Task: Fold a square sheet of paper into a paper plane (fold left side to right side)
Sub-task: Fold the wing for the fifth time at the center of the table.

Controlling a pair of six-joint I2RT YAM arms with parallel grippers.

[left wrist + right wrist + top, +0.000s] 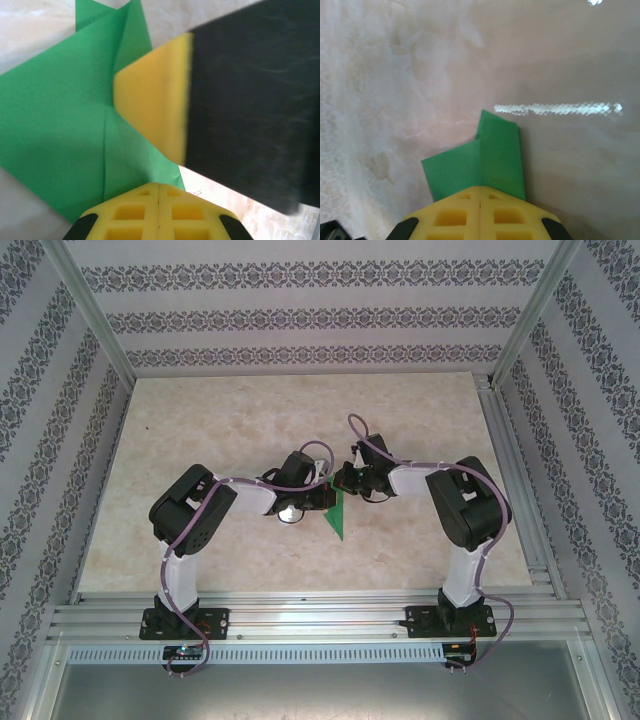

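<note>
Top external: thin bright green paper sheet (337,515), partly folded, is mid beige marbled table (250,420), point toward 6 o'clock, left gripper (320,497) at its 10 and right gripper (342,483) at its 12. Left wrist: jaws clenched, tips on the paper, right arm's yellow finger (155,105) over it at 3 o'clock. Right wrist: jaws clenched too, paper sticking out toward 12; can't tell if either pinches it.

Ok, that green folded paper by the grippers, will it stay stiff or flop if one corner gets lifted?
Probably floppy: the paper looks thin, and its flaps seem to lift along the creases. It is likely very light, so unless held, a push may slide it across the glossy table rather than bend it. The folded layers should be slightly stiffer.
</note>
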